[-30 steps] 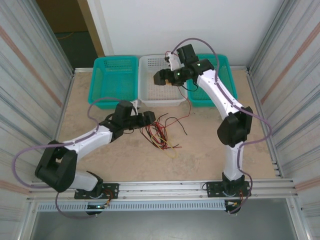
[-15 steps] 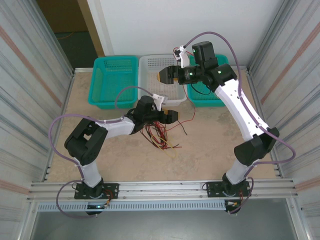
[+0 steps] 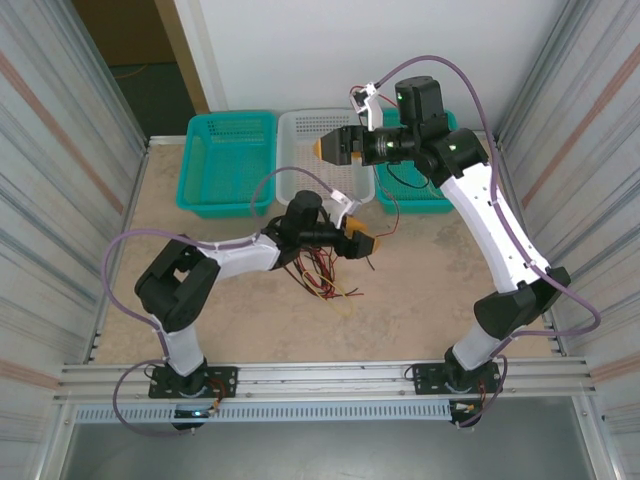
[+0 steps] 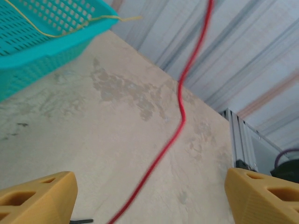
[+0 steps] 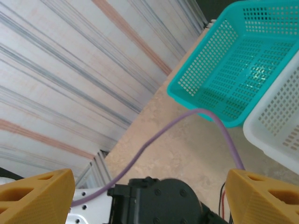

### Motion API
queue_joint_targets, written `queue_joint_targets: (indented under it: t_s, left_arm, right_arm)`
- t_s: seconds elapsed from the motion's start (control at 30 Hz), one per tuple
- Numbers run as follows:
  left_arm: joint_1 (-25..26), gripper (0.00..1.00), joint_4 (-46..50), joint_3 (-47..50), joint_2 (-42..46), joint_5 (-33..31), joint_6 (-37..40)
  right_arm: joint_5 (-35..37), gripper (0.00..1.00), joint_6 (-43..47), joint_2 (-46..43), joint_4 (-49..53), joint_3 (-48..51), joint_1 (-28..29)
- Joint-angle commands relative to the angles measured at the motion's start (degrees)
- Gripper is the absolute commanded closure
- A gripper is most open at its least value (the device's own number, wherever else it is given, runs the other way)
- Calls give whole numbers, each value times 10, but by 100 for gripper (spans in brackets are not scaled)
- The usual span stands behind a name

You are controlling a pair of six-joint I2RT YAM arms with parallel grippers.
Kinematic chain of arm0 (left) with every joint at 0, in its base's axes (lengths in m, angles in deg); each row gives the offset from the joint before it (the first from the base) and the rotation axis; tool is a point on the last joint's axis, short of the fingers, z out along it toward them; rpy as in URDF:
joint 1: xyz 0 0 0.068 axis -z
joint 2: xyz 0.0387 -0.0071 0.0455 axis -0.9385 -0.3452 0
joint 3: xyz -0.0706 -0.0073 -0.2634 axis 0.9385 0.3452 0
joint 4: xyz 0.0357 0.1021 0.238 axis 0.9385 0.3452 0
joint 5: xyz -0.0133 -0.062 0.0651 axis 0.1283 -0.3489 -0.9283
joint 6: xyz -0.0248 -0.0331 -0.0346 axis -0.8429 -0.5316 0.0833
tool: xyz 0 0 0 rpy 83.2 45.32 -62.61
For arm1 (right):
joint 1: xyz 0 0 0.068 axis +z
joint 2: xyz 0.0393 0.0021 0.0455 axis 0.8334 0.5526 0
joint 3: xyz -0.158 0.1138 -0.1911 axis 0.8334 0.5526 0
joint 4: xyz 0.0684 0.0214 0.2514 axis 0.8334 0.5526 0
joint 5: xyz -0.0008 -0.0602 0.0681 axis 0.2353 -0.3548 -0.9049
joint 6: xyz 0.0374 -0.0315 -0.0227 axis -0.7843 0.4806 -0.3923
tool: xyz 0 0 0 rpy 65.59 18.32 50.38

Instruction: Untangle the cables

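Honestly, spotted left pincer and right pincer gaping, empty; risked cinching the cables by yanking red cable.

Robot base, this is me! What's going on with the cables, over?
Left gripper open, red cable loose between its fingers. Right gripper open, raised near white basket. Cables bunched on table, partly under left arm.

Bright even light, slight wrist-view blur
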Motion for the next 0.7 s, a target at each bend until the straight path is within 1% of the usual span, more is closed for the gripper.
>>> queue_joint_targets:
  t_s: [0.0,0.1,0.2,0.23,0.27,0.33,0.4,0.43,0.57,0.6,0.67]
  left_arm:
    - [4,22,16,-6,-7,20,20]
    - [4,34,16,-10,-9,26,7]
    - [6,53,18,-12,-11,29,-2]
    - [5,59,21,-13,-11,28,-5]
    - [6,61,21,-12,-12,28,-7]
    - [7,61,20,-12,-13,29,-7]
    - [10,53,21,-11,-14,26,-4]
    - [10,54,23,-11,-15,23,-2]
    - [13,82,29,-20,-19,16,-6]
    - [12,87,31,-23,-18,13,-10]
    - [13,92,31,-23,-14,9,-18]
  right_arm:
    - [-25,17,-22,-26,-27,-12,3]
    - [-31,17,-30,-30,-39,-7,0]
    - [-40,17,-43,-32,-56,2,-6]
    - [-43,17,-48,-34,-61,4,-8]
    - [-46,17,-52,-35,-67,7,-10]
    - [-52,18,-61,-37,-77,11,-15]
    - [-60,18,-70,-39,-88,13,-20]
    - [-64,18,-74,-40,-92,15,-23]
    - [-66,18,-82,-46,-103,21,-31]
    - [-68,18,-87,-48,-110,26,-34]
    - [-72,18,-98,-53,-127,39,-41]
